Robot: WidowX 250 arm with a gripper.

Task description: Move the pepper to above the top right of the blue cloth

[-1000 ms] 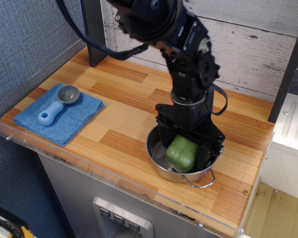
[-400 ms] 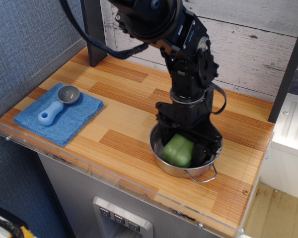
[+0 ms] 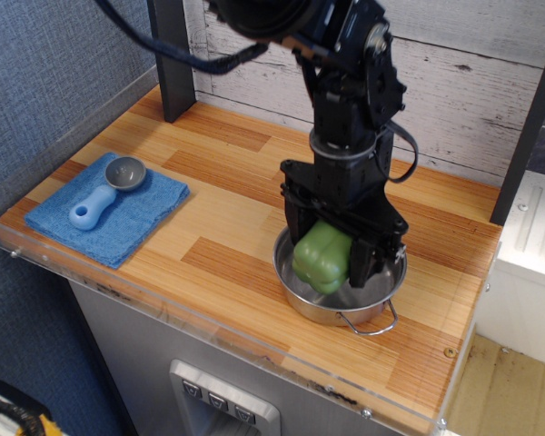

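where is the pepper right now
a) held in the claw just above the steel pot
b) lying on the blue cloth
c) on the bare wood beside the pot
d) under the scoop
a: the claw grips the green pepper over the steel pot.

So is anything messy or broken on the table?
Nothing looks spilled or broken. The pincer holds the pepper just above the steel pot, which stands upright. The grey scoop lies flat on the blue cloth.

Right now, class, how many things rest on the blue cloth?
1: a grey scoop with a light-blue handle lies on the blue cloth at the counter's left. Nothing else shows on it.
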